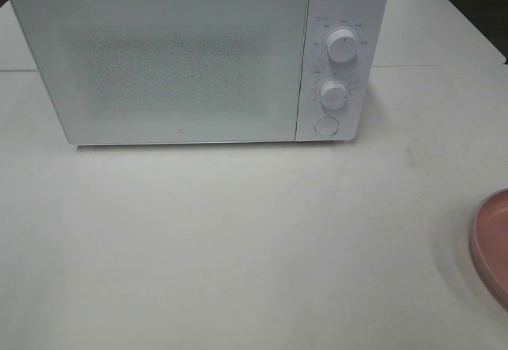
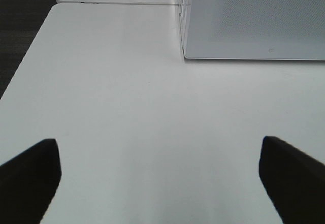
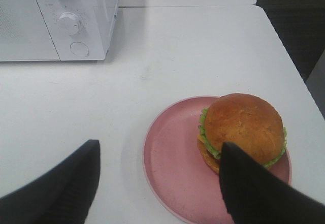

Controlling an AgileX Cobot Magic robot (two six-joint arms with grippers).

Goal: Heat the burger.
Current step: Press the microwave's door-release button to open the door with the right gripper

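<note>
Pink plate (image 1: 488, 247) shows only as a rim at four o'clock on the white table (image 1: 238, 247) in the high view. The burger (image 3: 242, 126) sits on it, off-centre and ungripped. The white microwave (image 1: 190, 56) stands at twelve o'clock, its door (image 1: 159, 64) closed. I judge we are at the very start. My left gripper (image 2: 160, 178) hangs wide open over bare table. My right gripper (image 3: 157, 183) is spread apart and empty, near the burger. Next I need the door open, probably via the round button (image 1: 325, 126) below the two knobs (image 1: 343, 44). That shut door is what blocks the way.
</note>
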